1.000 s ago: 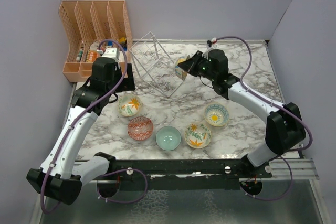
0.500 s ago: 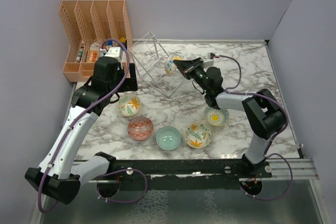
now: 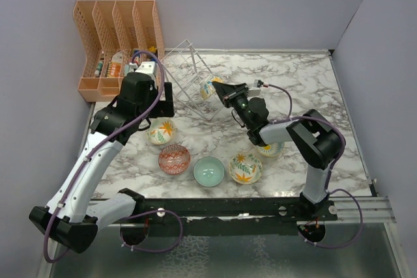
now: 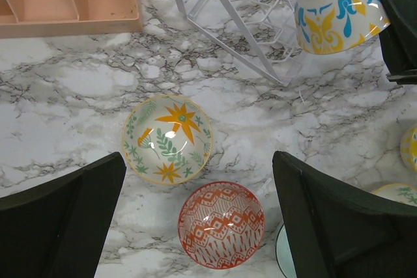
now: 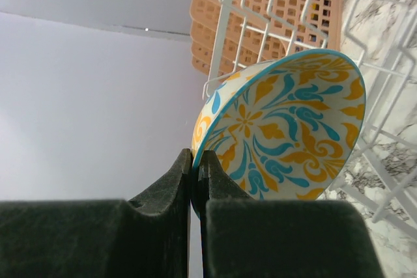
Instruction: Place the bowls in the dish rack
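Carried leftward toward the dish rack (image 3: 186, 76) over the last second, the blue-patterned bowl (image 5: 287, 128) hangs on edge, its rim clenched in the right jaws. Its blue-and-yellow outside sits just ahead of them at the wires. Nothing is racked yet, and five more bowls (image 3: 208, 171) wait on the tabletop (image 3: 313, 96). The left jaws hover released, with the leaf-print bowl (image 4: 168, 138) below and between them.

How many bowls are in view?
6: blue bowl held by right gripper at dish rack; leaf bowl, red bowl, teal bowl, flower bowl on table; sun bowl partly hidden.
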You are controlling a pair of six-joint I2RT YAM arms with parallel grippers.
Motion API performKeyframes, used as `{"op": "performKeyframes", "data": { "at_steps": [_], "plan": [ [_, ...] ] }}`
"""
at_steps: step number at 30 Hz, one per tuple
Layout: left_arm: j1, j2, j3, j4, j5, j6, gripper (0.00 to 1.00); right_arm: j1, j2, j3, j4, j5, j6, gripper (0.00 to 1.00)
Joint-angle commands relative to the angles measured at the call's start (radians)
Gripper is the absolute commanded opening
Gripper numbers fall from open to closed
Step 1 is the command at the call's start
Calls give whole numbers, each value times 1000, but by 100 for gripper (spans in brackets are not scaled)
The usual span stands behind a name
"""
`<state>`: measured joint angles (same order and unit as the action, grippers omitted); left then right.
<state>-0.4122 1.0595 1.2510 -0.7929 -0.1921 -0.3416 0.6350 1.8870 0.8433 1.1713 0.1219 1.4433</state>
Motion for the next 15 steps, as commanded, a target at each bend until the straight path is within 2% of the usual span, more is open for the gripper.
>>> {"op": "performKeyframes", "data": {
  "at_steps": [1, 10, 15],
  "plan": [
    [-29, 1, 21, -6, -31, 12, 99, -2, -26, -37, 117, 113, 19, 1],
    [-73, 20, 26, -6, -66, 43, 99, 0, 105, -10, 224, 109, 67, 1],
    [-77, 20, 18, -5, -64, 42, 99, 2, 127, 8, 195, 109, 79, 1]
  ]
}}
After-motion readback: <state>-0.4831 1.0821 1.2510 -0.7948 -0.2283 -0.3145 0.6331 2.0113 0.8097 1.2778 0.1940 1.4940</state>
